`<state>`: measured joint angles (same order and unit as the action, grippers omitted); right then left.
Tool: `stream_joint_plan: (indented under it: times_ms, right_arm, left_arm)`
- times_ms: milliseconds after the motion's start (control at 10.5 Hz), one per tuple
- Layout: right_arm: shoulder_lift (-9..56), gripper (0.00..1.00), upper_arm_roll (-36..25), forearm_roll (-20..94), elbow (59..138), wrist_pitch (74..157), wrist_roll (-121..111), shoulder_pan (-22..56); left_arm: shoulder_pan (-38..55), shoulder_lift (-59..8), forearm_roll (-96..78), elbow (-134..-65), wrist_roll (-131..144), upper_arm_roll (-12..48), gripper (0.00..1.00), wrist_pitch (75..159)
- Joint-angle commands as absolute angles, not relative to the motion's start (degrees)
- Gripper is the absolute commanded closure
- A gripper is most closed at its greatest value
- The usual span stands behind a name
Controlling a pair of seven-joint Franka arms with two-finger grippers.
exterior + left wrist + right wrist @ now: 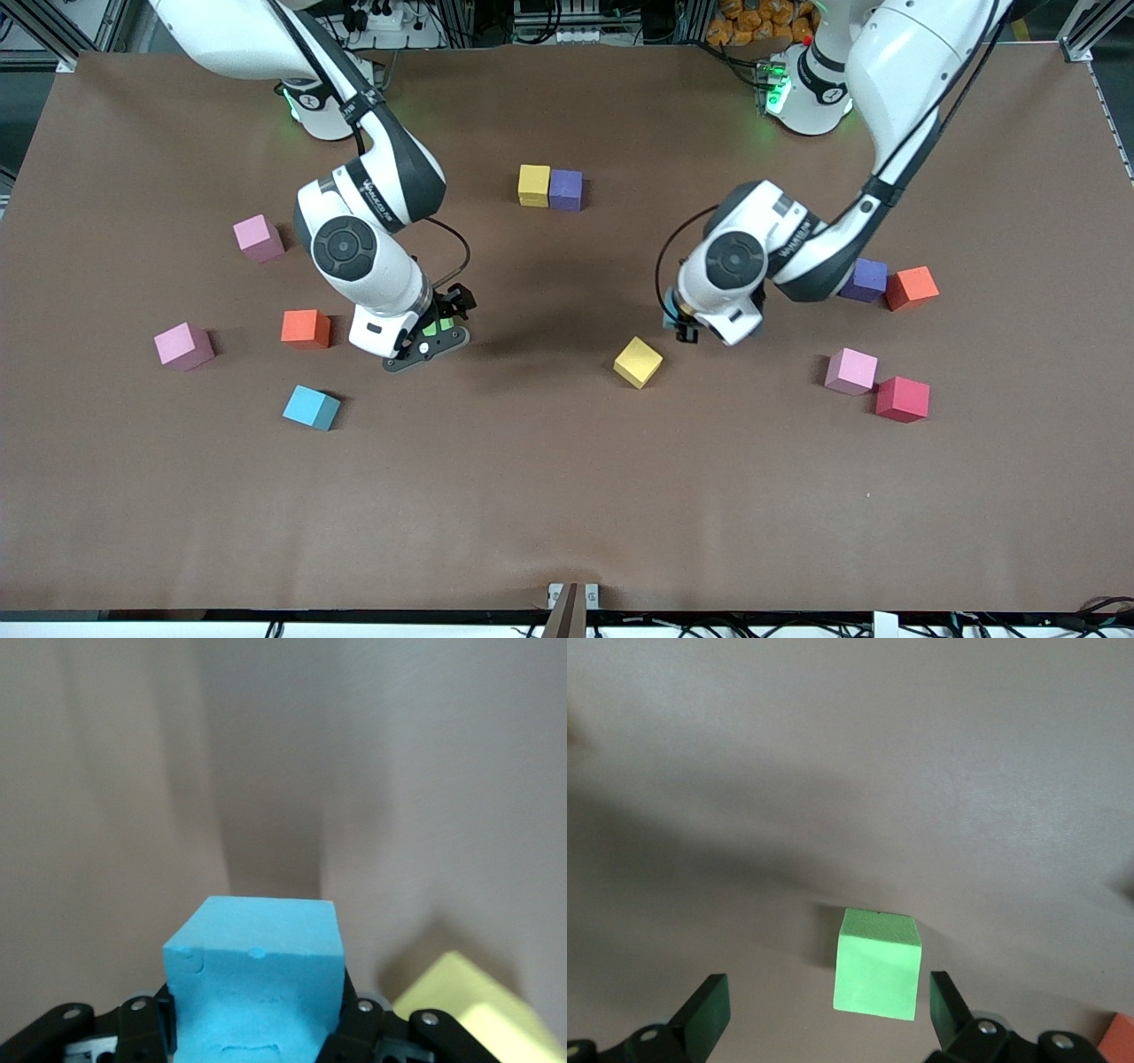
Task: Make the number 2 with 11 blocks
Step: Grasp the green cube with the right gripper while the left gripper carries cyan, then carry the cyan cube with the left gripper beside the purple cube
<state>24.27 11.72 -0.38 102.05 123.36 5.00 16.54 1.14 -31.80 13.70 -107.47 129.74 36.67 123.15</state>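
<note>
Blocks: matte foam cubes. Left end effector [257,1054] clenched on light blue block [254,983]; green block [876,964] on the table below right end effector's [824,1014] released fingers.

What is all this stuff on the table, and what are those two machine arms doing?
Brown table: one, holds everything.
Yellow foam cubes: two; one touching a purple cube near the arms' bases, one loose mid-table.
Purple foam cubes: two; one beside that yellow, one beside the orange cube.
Pink foam cubes: three.
Orange-red foam cubes: two; the other.
Red foam cube: one, touching a pink.
Light blue foam cubes: two; one on the table, one held.
Green foam cube: one, under the right gripper.
Left gripper: shut on the held blue cube.
Right gripper: open, over the green cube.
</note>
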Motion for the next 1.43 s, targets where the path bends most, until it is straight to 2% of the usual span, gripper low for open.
stream_joint_plan:
  times_ms: [0,285,380,475,666,951,1236,1331]
  right_arm:
    - [24.17,0.0,12.39,-1.14,101.87,123.13,4.57,15.47]
    - [24.26,0.0,12.3,-1.14,101.87,123.13,4.22,14.25]
    - [24.87,0.0,12.3,-1.14,102.21,123.05,4.39,14.41]
    - [25.57,0.0,12.3,-1.06,102.56,122.96,4.39,14.41]
    - [26.54,0.0,12.3,-1.14,104.66,124.61,4.22,14.5]
    - [26.63,0.0,12.3,-1.14,110.64,132.87,4.22,14.76]
    - [27.68,0.0,12.22,-1.14,110.83,134.12,4.31,14.33]
    - [28.29,0.0,12.3,-1.14,110.92,134.21,4.92,14.59]
  left_arm:
    - [-2.27,-26.38,12.13,-118.44,134.98,42.6,0.88,129.0]
    - [-6.93,-24.36,10.81,-125.3,139.82,51.83,0.88,132.78]
    - [-7.64,-24.17,10.64,-127.86,141.84,53.94,0.97,136.81]
    - [-7.39,-24.17,10.72,-129.19,144.9,55.1,1.0,139.11]
    - [-7.38,-24.17,10.72,-130.77,145.55,56.85,0.98,139.65]
    - [-7.04,-25.74,10.72,-132.36,147.12,57.13,0.95,141.42]
    - [-5.19,-26.97,10.72,-134.11,147.83,57.39,0.92,145.36]
    - [-3.36,-26.98,10.72,-134.21,149.4,57.31,0.84,145.46]
